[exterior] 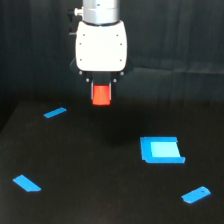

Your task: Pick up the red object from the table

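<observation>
The red object is a small red-orange block. It sits between the fingers of my gripper, which hangs from the white arm head at the top centre of the exterior view. The gripper is shut on the block and holds it above the black table. The fingers themselves are mostly hidden behind the block and in shadow.
Flat blue pieces lie on the table: a thin one at the exterior view's left, a slanted one at the lower left, a larger square one at the right, and a small one at the lower right.
</observation>
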